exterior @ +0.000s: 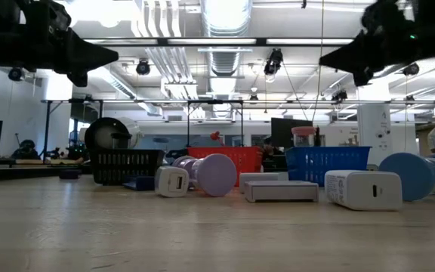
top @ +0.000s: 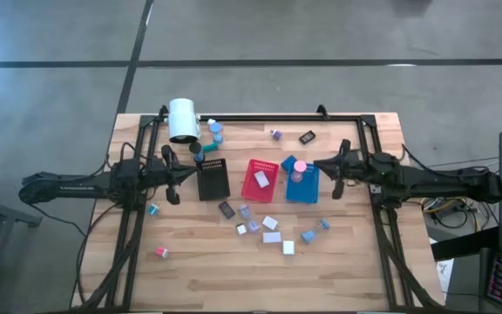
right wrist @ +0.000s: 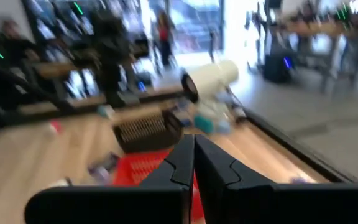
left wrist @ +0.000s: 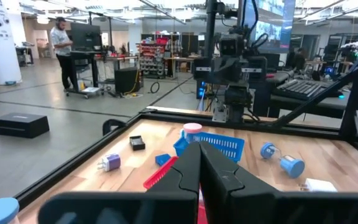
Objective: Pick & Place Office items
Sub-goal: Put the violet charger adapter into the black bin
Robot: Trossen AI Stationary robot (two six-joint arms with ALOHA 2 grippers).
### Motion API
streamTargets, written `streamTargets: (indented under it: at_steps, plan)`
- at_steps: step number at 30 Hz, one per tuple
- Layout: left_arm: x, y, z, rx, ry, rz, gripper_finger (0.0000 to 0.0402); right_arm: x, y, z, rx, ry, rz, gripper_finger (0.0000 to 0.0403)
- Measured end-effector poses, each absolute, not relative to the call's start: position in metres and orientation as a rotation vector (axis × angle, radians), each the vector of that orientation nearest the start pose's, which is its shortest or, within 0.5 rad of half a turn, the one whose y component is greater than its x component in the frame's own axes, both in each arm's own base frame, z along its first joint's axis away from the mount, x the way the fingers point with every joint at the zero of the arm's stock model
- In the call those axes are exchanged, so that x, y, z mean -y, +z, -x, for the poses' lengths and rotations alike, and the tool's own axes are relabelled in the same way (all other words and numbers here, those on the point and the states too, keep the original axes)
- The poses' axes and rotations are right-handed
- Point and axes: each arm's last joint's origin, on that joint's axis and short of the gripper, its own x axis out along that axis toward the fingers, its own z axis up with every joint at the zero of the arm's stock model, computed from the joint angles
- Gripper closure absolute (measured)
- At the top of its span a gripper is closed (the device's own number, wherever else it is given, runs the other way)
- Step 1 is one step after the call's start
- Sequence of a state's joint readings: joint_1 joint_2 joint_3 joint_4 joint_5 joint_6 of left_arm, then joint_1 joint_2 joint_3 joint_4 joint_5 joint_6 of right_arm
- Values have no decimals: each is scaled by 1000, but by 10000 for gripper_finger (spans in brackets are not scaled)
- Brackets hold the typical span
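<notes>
The office items lie loose on the wooden table: white blocks (top: 271,223), a lavender piece (top: 275,133), a black bit (top: 307,137), blue round caps (top: 215,128), a teal bit (top: 153,208) and a pink bit (top: 161,252). A pink-capped piece (top: 300,166) stands in the blue tray (top: 303,188). My left gripper (top: 190,172) hangs shut above the table, just left of the black tray (top: 213,179). My right gripper (top: 316,163) is shut too, held level just right of the blue tray's far end. Neither holds anything.
A red tray (top: 261,178) holding a light piece sits between the black and blue trays. A big white cylinder (top: 183,119) lies on its side at the far left. A black frame (top: 373,131) runs along the table's edges. Bare wood lies toward the near edge.
</notes>
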State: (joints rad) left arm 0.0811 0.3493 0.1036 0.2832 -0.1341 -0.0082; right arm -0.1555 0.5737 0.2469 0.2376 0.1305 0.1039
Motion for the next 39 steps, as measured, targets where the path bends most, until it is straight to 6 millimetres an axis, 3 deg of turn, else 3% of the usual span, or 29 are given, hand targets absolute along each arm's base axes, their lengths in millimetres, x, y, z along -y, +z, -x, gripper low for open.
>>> streamTargets:
  at_steps: [9, 13, 17, 21, 29, 34, 39]
  plan:
    - [-14, 196, -120, 39, 214, 14, 394, 49, 279, -198, -432, -444, -87, 392]
    - [-14, 196, -120, 41, 213, 21, 394, 74, 300, -229, -647, -472, -137, 379]
    - [-14, 196, -120, 40, 212, 23, 394, 113, 308, -261, -861, -470, -195, 359]
    - [-14, 196, -120, 42, 211, 36, 394, 156, 299, -290, -1042, -438, -272, 328]
    - [-13, 194, -120, 22, 211, 34, 394, 226, 250, -339, -1290, -426, -401, 231]
    - [-13, 190, -120, -4, 211, 34, 394, 256, 230, -357, -1348, -428, -427, 166]
    - [-13, 190, -120, -7, 212, 35, 394, 272, 213, -369, -1397, -425, -455, 121]
